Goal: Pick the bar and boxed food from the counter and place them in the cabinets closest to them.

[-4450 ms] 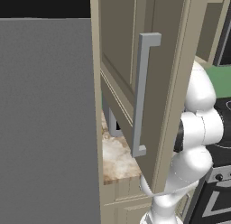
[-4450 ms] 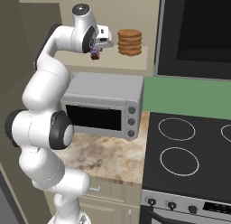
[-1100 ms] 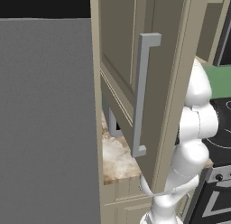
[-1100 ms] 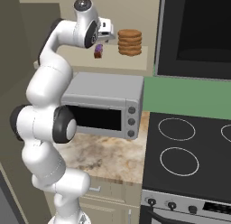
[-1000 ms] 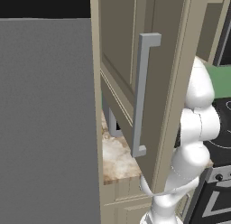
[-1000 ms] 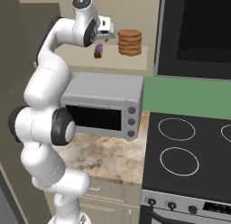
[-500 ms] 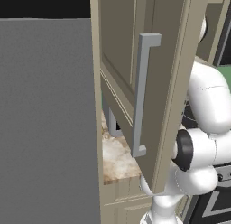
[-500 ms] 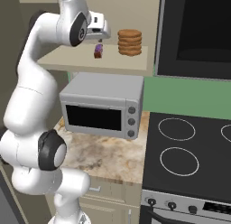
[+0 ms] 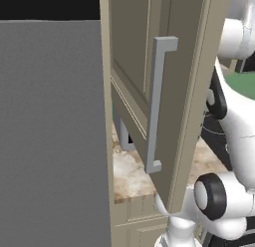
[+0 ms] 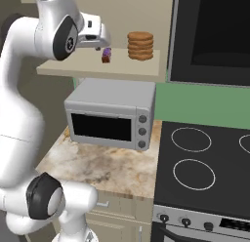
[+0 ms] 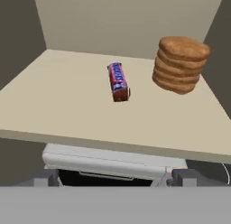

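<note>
Left base view: your open cabinet door (image 9: pixel 164 91) hangs over the counter (image 9: pixel 130 174).

Right base view: the bar (image 10: pixel 106 55) lies on the cabinet shelf (image 10: pixel 73 68) beside stacked cookies (image 10: pixel 140 45).

Hand view: your fingertips (image 11: pixel 45 178) stand wide apart, holding nothing, at the shelf's front edge.

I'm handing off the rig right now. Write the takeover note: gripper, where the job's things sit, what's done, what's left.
Gripper: open, holding nothing, at the front edge of the open cabinet.
Bar: lying flat on the cabinet shelf, left of a stack of cookies, apart from it.
Done: bar is in the cabinet.
Left: the boxed food; find it on the counter, then put it in its nearest cabinet.
</note>
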You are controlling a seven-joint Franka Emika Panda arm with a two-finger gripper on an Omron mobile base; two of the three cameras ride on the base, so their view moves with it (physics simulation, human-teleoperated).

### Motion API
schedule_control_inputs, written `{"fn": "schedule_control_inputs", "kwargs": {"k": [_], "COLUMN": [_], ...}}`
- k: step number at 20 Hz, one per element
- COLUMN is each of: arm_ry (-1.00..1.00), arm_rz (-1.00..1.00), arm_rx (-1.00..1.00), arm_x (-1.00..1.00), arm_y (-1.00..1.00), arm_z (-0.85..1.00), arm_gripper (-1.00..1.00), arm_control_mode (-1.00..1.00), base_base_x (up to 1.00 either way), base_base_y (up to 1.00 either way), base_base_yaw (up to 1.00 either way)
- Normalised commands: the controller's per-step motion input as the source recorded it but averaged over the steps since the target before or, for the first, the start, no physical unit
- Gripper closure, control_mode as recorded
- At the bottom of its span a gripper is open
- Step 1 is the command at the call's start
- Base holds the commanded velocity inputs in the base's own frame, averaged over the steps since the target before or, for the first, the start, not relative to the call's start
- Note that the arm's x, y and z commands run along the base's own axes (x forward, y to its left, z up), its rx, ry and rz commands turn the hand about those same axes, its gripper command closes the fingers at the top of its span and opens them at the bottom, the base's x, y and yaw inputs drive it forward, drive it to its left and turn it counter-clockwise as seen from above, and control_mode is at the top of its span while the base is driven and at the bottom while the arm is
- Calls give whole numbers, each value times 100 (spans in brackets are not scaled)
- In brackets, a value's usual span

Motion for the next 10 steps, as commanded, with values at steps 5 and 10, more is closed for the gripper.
{"fn": "schedule_control_inputs", "kwargs": {"k": [5, 10], "arm_ry": [-3, -1], "arm_rz": [0, 2], "arm_rx": [-5, -6], "arm_x": [-100, -94], "arm_y": [0, 0], "arm_z": [-9, -24], "arm_gripper": [-100, -100], "arm_control_mode": [-100, -100], "base_base_x": [0, 0], "base_base_y": [0, 0], "base_base_yaw": [0, 0]}}
